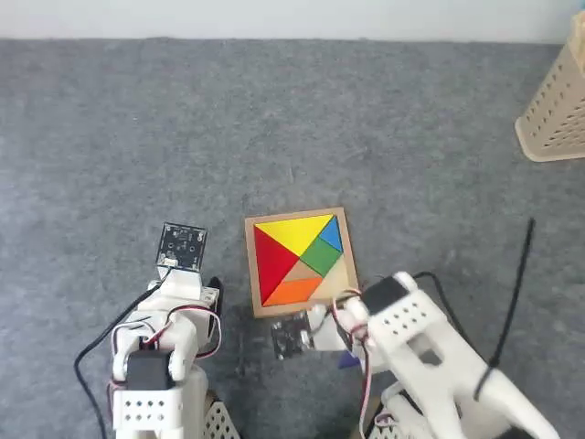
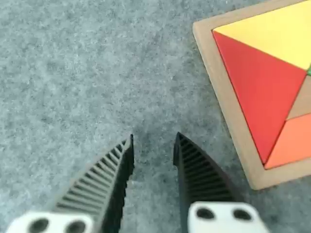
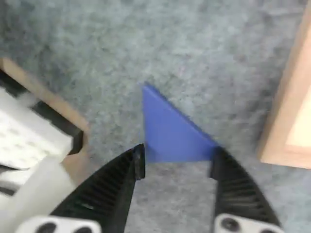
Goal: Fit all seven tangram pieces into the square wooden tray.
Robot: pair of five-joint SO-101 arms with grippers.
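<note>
- Six pieces looked seated in the tray (image 1: 249,265), and as far as I could judge the pale corner (image 1: 335,282) nearest the right arm was bare.
- One piece, a blue triangle (image 3: 170,128), lay flat on the grey surface (image 1: 137,137) just beside the tray's rim, outside it.
- My right claw (image 3: 177,155) was spread wide, its tips at either end of the triangle's near edge; I could not tell whether they pressed on it.
- My left claw (image 2: 153,141) stood partly open over bare surface beside the tray, holding nothing.
- To do this step well, I judged I should close squarely across that edge, since a thin flat piece slips easily. Then I should lift it clear of the rim, turn it to match the gap, and lower it flat, not tipped.
</note>
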